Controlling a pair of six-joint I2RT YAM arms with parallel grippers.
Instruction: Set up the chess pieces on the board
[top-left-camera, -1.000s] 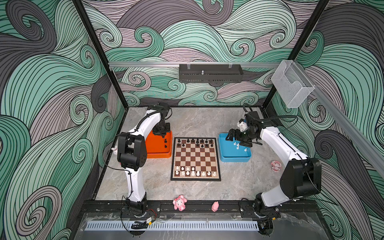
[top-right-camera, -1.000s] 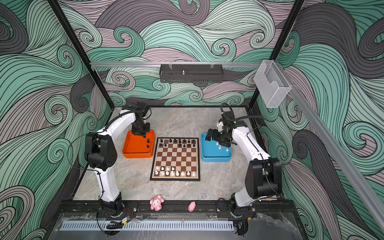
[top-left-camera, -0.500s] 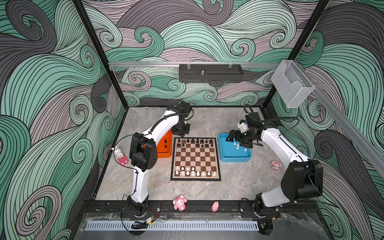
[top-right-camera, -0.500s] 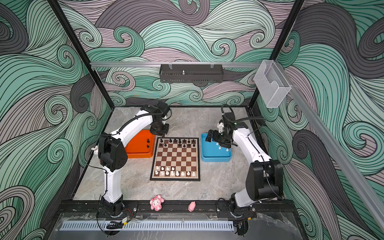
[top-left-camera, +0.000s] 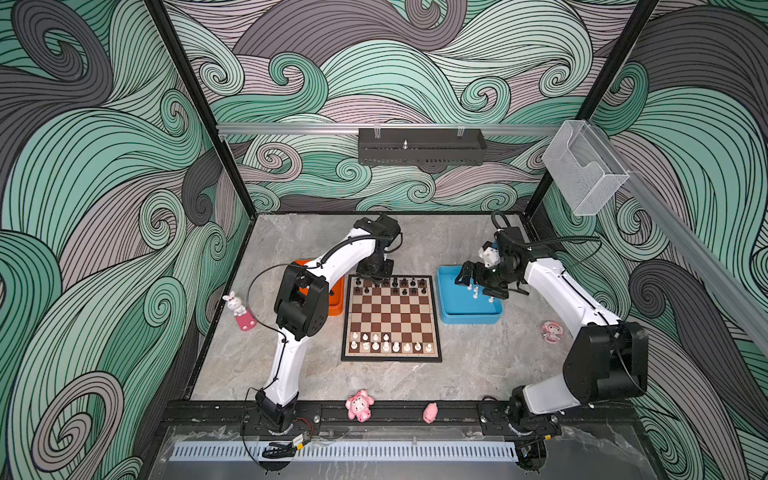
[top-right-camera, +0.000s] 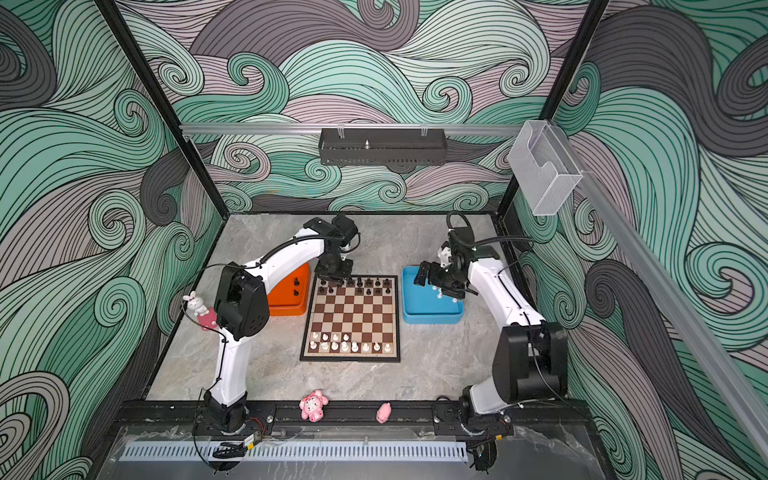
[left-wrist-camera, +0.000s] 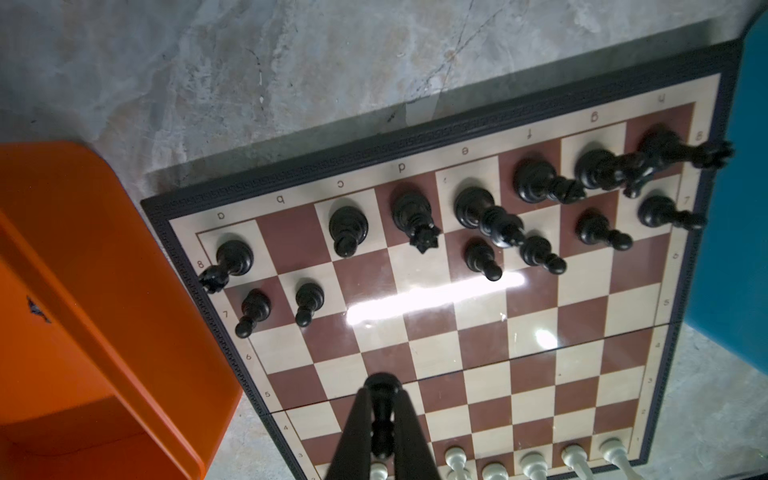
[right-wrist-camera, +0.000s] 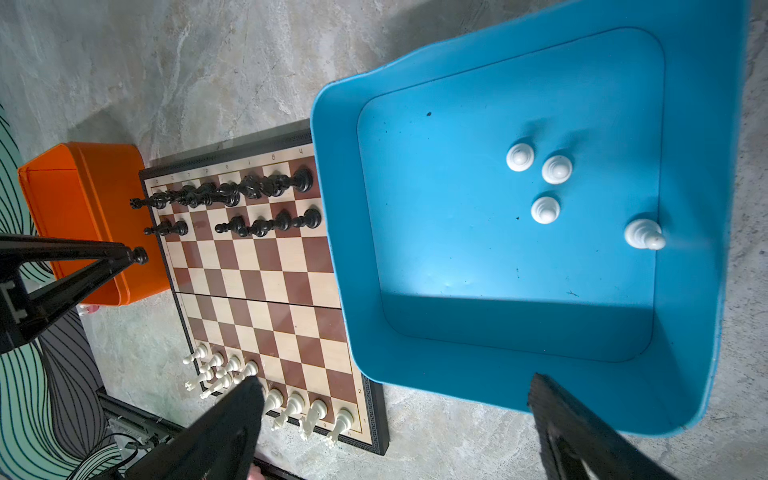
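Swirl-print walls, grey marbled tabletop (top-left-camera: 478, 374). The board (top-left-camera: 390, 318) lies mid-table between an orange tray (top-right-camera: 286, 305) and a blue tray (top-left-camera: 469, 320). Setup is well along but not finished.

Black side, far rows: the black pieces (top-left-camera: 390, 284) fill the back rank except the b square. The pawn row has six, with the c and d squares bare.

White side, near rows: the back rank looks full, though the men overlap in every view, so that count is shaky. Four white pawns (top-left-camera: 370, 336) stand ahead of it, on the left in both top views. The other four pawn squares are bare.

The left gripper (left-wrist-camera: 381, 401) is clamped on a black pawn (left-wrist-camera: 380, 384), held in the air over the board's black end on the orange-tray side, not yet set down. Two more black men (top-right-camera: 296, 282) sit in the orange tray.

The right gripper (right-wrist-camera: 395, 384) hangs over the blue tray, jaws spread wide with nothing between them. Four spare white pawns (right-wrist-camera: 545, 210) stand upright on that tray's floor.

Left to do, by my read: place the held pawn, fetch the two black men from the orange tray, then move the four white ones across.
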